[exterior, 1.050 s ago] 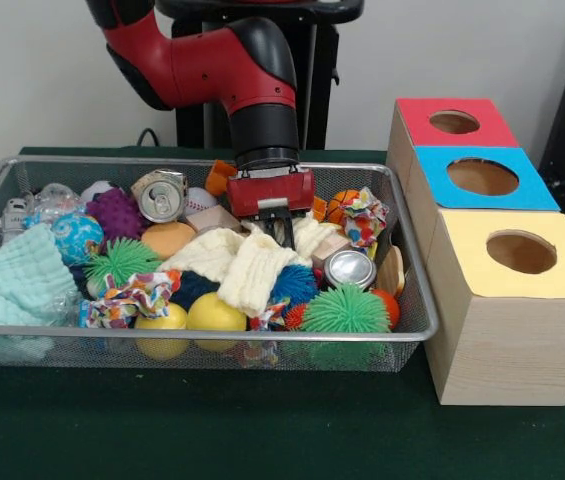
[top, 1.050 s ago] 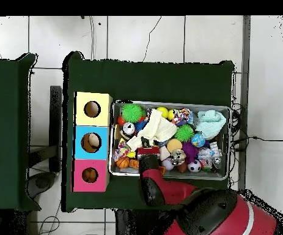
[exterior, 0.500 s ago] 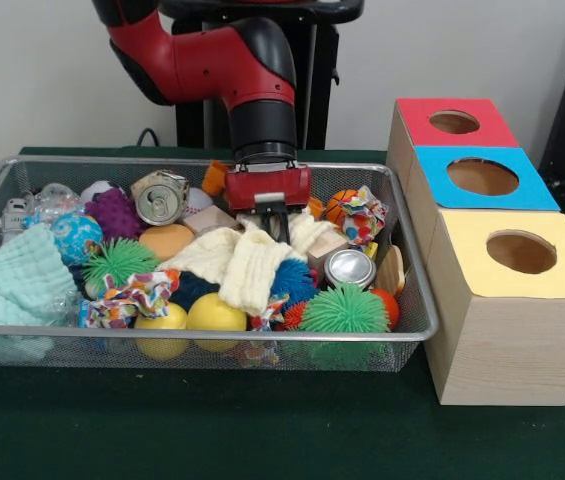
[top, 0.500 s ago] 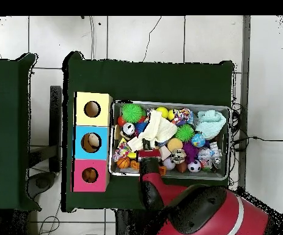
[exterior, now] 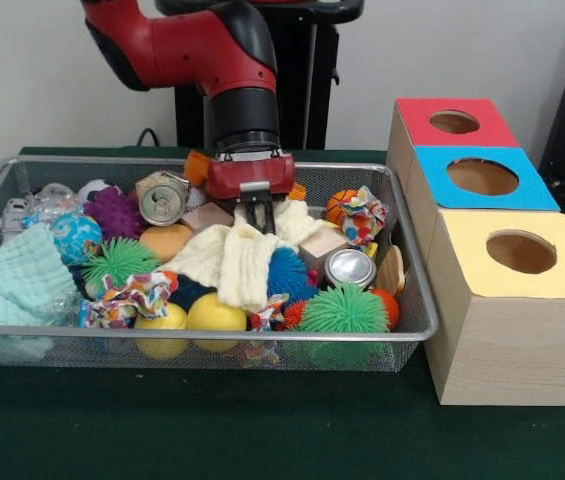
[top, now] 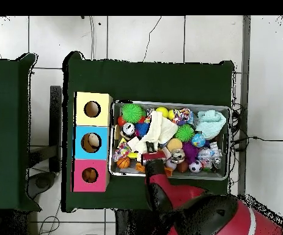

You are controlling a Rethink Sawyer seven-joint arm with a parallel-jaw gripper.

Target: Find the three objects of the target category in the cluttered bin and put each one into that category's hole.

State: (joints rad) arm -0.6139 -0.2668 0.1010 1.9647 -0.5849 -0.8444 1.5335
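Front view, cream cloth (exterior: 234, 262) pinched between fingers (exterior: 258, 217), bin (exterior: 414, 300)

Red and black arm (exterior: 177, 45) enters from top, bends at elbow, forearm drops near vertical. Black wrist section (exterior: 242, 120) sits above a red end-effector housing. End effector (exterior: 257, 218) points down at a slant, its dark fingers (exterior: 263, 214) close together, tips low. Overhead view: arm reaches up from the bottom edge.
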